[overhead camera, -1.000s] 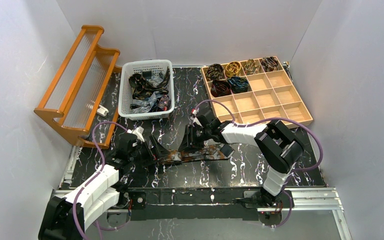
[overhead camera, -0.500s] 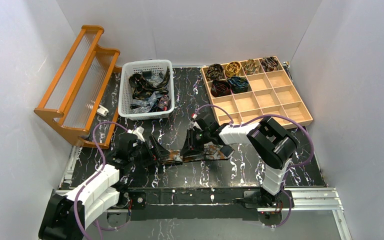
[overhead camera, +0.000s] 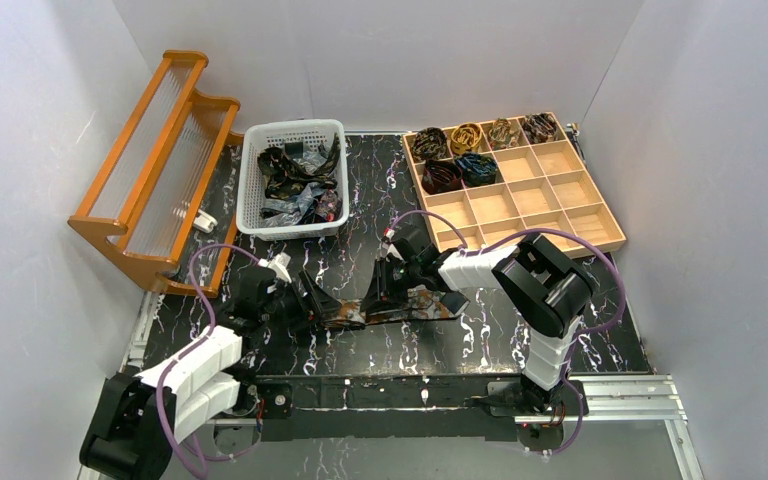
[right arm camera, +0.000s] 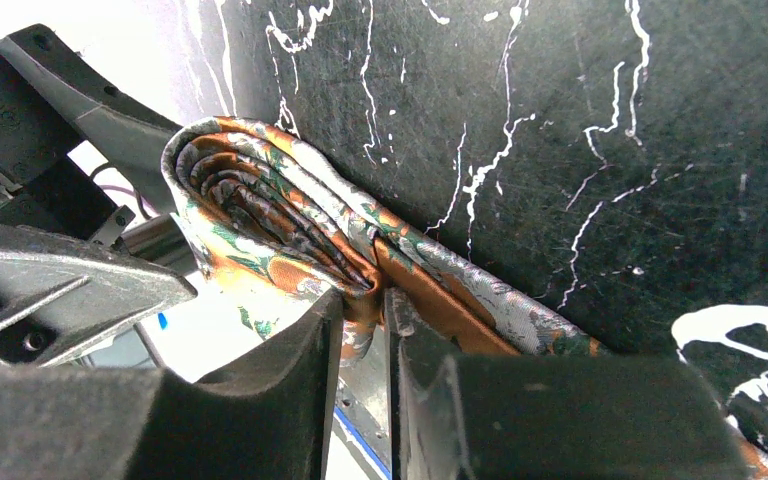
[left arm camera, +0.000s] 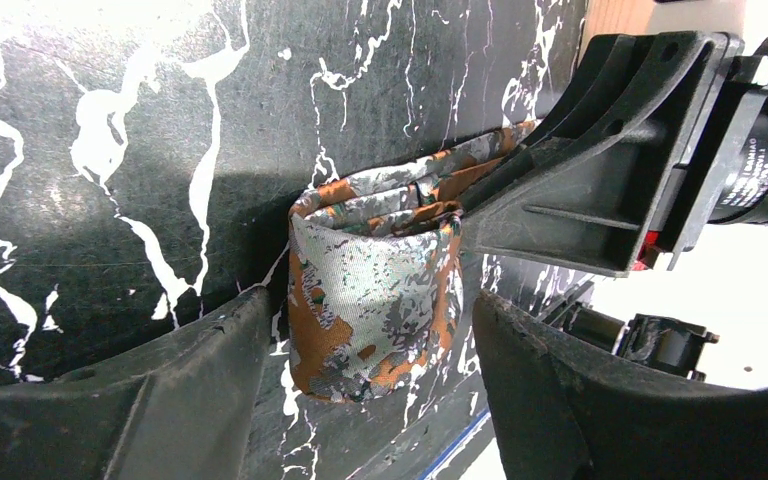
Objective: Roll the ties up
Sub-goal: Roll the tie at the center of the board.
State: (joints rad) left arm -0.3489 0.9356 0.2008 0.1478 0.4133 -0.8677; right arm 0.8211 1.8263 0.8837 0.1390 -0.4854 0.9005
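A rust-brown tie [overhead camera: 410, 308] with grey mottling lies across the black marbled table, its left end rolled into a small coil [left arm camera: 375, 290]. My left gripper [left arm camera: 370, 400] stands open around that coil, with a dark finger [left arm camera: 160, 390] on each side and a gap between each finger and the fabric. My right gripper [right arm camera: 363, 310] is shut on the tie right beside the coil [right arm camera: 250, 220], fabric pinched between its fingertips. In the top view the left gripper [overhead camera: 322, 305] and the right gripper [overhead camera: 380, 295] face each other over the coil.
A white basket [overhead camera: 293, 127] at the back holds several loose ties. A wooden compartment tray [overhead camera: 550, 190] at the back right has several rolled ties [overhead camera: 465, 150] in its far cells. An orange wooden rack [overhead camera: 155, 170] stands at the left.
The right gripper has closed tighter onto the tie by the coil. The left gripper's fingers have drawn in nearer the coil, and the left arm has shifted slightly.
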